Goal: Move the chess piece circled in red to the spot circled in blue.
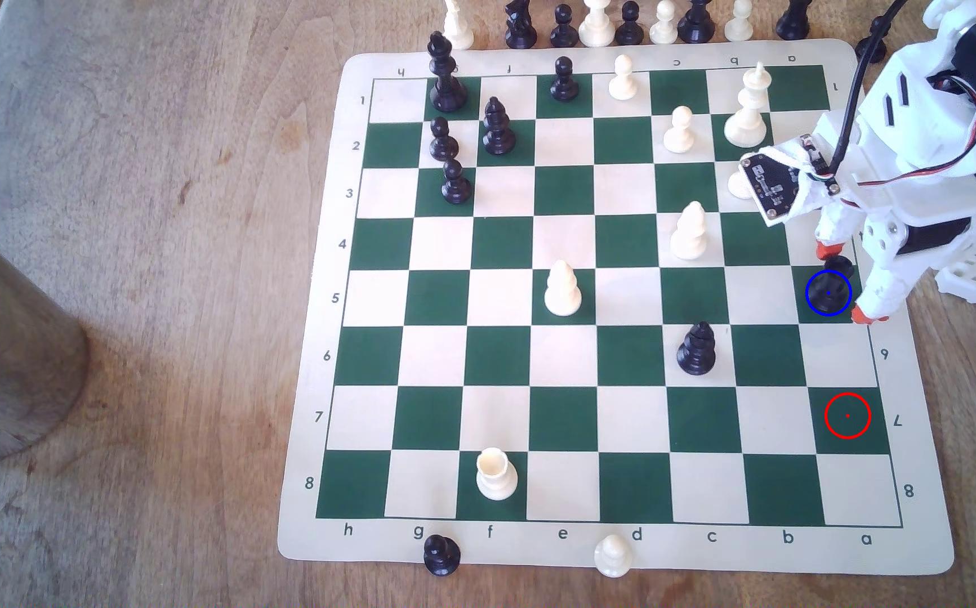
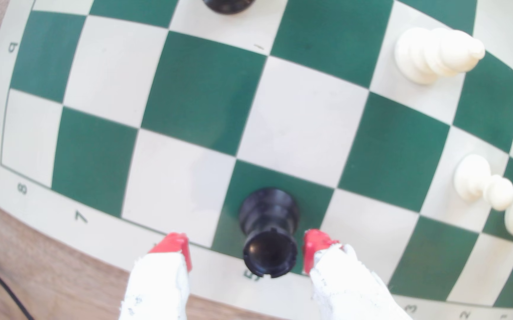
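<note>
Along the exterior view's left side a large cylinder stands on the wooden table [image 1: 122, 234], and nothing there is at risk. Moving right across the board [image 1: 614, 543], the nearest neighbours are a black bishop [image 1: 696, 349] and a white bishop [image 1: 689, 231], both well apart from the action.

At the exterior view's right edge, the black rook [image 1: 829, 290] stands upright on the green square marked with the blue ring [image 1: 807, 280], so the move itself looks done. The red-ringed square [image 1: 868, 432] nearer the camera is vacant.

The claw [image 2: 246, 250] straddles the rook with its red tips spread; in the wrist view one tip [image 2: 175, 243] is clearly off the piece, while the other [image 2: 315, 243] sits just beside the notched top, and whether it touches is hard to tell.

That close tip is the hazard, I judge. If the arm pulls back sideways rather than straight up, it could clip the rook's crown and tip it or drag it off its square. The rook also sits near the board's edge.
</note>
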